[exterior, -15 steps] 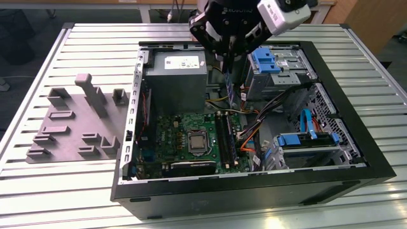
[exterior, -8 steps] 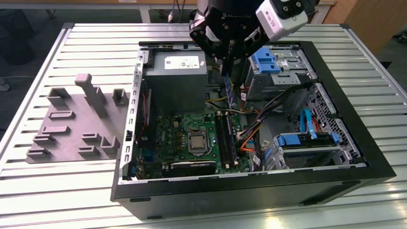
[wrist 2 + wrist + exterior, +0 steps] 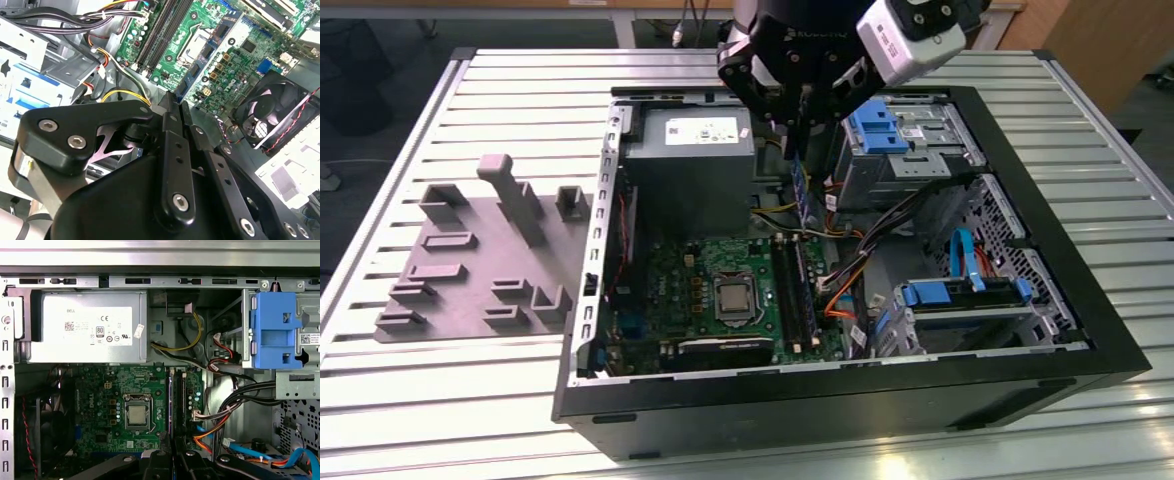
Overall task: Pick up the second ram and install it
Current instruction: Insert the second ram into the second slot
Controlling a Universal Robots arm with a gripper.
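My gripper (image 3: 798, 135) hangs over the open computer case (image 3: 1067, 330), near the power supply (image 3: 691, 160), shut on the second ram (image 3: 801, 188). The ram is a thin blue stick held on edge, reaching down from the fingertips. In the second wrist view the ram (image 3: 207, 55) runs out from the closed gripper (image 3: 172, 97) across the green motherboard (image 3: 250, 35). The black memory slots (image 3: 790, 295) lie on the motherboard, in front of and below the stick. In the first wrist view the slots (image 3: 177, 400) sit just past the fingers (image 3: 159, 462).
A blue drive-bay clip (image 3: 877, 128) and metal drive cage (image 3: 921, 150) stand close to the gripper on the exterior view's right. Black and orange cables (image 3: 854, 270) run beside the slots. A grey fixture plate (image 3: 480, 250) lies outside the case on the exterior view's left. A fan (image 3: 272, 107) sits at the board's edge.
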